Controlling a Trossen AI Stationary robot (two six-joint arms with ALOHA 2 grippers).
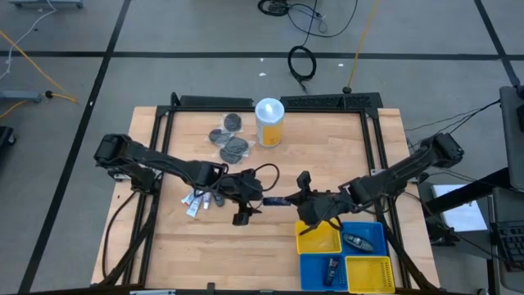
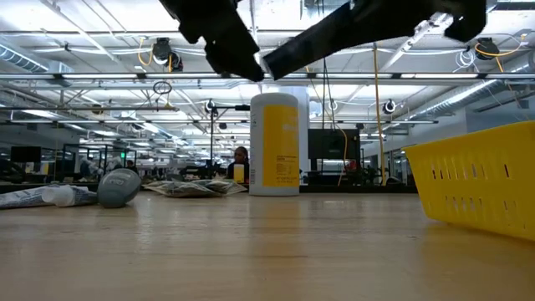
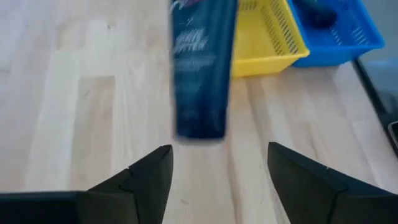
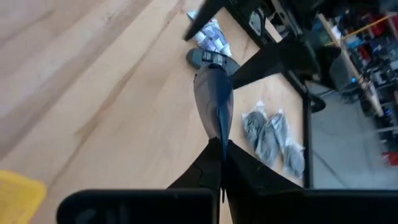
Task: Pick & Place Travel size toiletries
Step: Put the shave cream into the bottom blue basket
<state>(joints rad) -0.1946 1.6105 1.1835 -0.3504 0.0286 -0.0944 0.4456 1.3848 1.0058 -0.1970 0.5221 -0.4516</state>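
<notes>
White tubes point(image 1: 196, 201) lay on the table point(image 1: 246, 254) at the left, with grey packets point(image 1: 228, 141) further back beside a yellow-and-white canister point(image 1: 269, 122). The left gripper point(image 1: 243, 215) hung near the middle, its fingers point(image 3: 149, 177) apart and holding nothing. Just in front of them was a dark blue tube point(image 3: 202, 68), above the table. The right gripper point(image 1: 300, 199) was clamped on its flat end. At the right stood yellow and blue baskets point(image 1: 370, 274).

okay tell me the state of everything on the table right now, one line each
Dark blue tube: in the air, pinched by the right gripper.
Left gripper: fingers open, tube just ahead of them.
Canister: upright, lid on.
White tubes: lying flat.
Grey packets: lying flat.
Blue bin: one item inside.
</notes>
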